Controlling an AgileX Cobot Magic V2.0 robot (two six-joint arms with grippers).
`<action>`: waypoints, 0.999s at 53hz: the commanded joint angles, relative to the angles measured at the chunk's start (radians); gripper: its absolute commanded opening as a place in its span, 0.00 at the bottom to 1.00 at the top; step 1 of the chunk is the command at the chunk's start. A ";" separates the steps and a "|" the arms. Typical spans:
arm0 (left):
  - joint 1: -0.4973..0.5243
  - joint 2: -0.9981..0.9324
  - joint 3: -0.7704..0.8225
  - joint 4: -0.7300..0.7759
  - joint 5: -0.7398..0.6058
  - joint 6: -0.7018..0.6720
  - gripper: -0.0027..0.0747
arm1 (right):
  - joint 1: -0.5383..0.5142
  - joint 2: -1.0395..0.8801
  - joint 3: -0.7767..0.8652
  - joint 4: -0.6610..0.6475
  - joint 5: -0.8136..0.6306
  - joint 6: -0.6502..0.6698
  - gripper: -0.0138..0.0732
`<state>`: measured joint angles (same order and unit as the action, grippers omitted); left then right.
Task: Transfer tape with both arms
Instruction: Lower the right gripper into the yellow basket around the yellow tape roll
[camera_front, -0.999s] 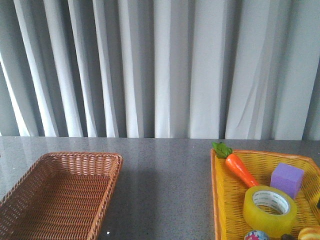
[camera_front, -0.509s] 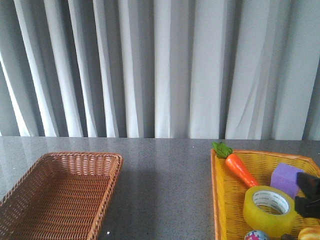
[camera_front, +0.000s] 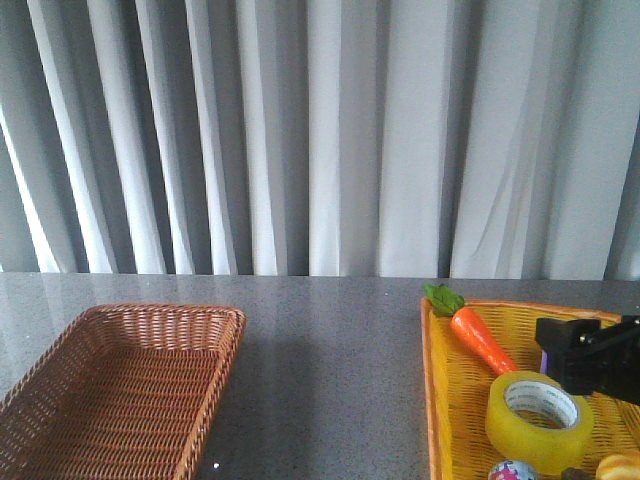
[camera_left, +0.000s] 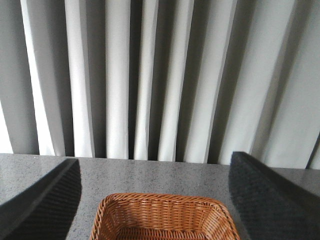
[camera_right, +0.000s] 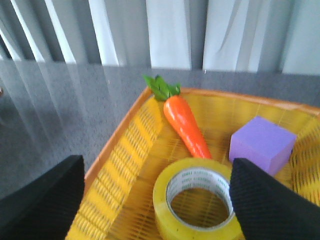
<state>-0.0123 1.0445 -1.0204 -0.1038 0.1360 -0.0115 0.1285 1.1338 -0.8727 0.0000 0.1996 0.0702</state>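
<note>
On the far left the brown basket (camera_front: 120, 385) sits open-topped on the grey table (camera_front: 330, 350), and I judge it is there as the place the tape will end up. My left claw (camera_left: 160, 200) points level toward it from its near side with the fingers (camera_left: 42, 200) spread wide, holding nothing; I take this as a waiting pose for a handover, though the front view does not show this arm at all, so I cannot say how high it sits. The middle of the table is where I expect the pass between my two arms to happen. To the right stands the yellow basket (camera_front: 455, 400), with a toy carrot (camera_front: 480, 335) lying along its far left side and a purple cube (camera_right: 261, 144) just beyond the tape (camera_front: 540, 420). The tape lies flat on the basket floor with its hole facing up, which should let a finger reach into the core. My right claw (camera_right: 160, 195) hovers above it, fingers wide and empty, one on each side of the roll, not touching it. In the front view this claw covers most of the cube, and the basket's near edge is cut off, with some small things (camera_front: 515, 470) there that I cannot identify.
</note>
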 joint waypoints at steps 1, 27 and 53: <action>-0.010 0.025 -0.035 -0.003 -0.028 0.027 0.80 | -0.001 0.098 -0.178 0.000 0.147 0.002 0.82; -0.010 0.239 -0.225 -0.040 0.295 0.022 0.80 | -0.179 0.573 -0.779 -0.040 0.751 0.015 0.82; -0.010 0.243 -0.229 -0.040 0.305 0.022 0.80 | -0.179 0.795 -0.780 -0.046 0.691 0.003 0.82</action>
<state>-0.0126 1.3127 -1.2145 -0.1308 0.5023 0.0141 -0.0438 1.9603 -1.6175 -0.0350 0.9421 0.0865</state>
